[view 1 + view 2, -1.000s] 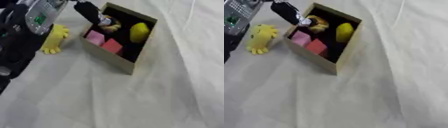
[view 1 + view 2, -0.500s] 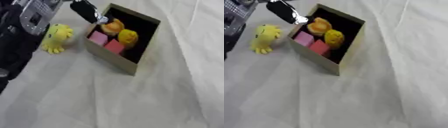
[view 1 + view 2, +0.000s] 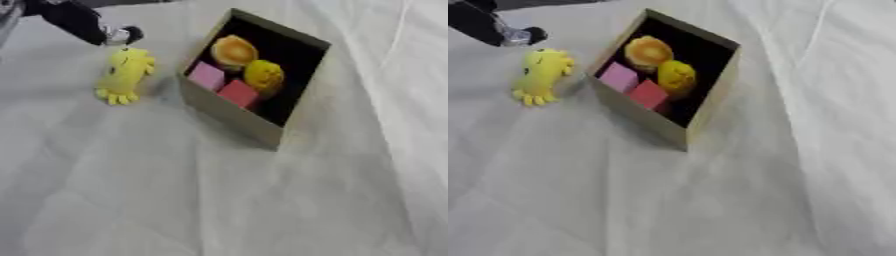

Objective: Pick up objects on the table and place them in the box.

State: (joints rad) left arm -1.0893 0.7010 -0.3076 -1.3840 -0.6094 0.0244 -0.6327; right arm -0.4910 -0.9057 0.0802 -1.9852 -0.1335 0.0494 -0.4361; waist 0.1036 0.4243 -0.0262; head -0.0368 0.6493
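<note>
A tan cardboard box (image 3: 226, 116) sits on the white cloth at upper centre. It holds an orange round thing (image 3: 233, 50), a yellow lemon-like thing (image 3: 263, 76), a pink block (image 3: 207, 76) and a red block (image 3: 238, 93). To the box's left a yellow plush toy (image 3: 125, 75) lies on the cloth. My left hand (image 3: 74, 20) comes in from the top left corner, its black fingers stretched out just above the toy's head, holding nothing. My right hand shows in no view.
The white cloth (image 3: 219, 200) covers the whole table and has creases. A raised fold (image 3: 833, 75) runs down the right side.
My left hand has drawn back from over the box to above the yellow toy. The orange round thing that was at its fingertips now lies in the box. The camera has shifted too.
</note>
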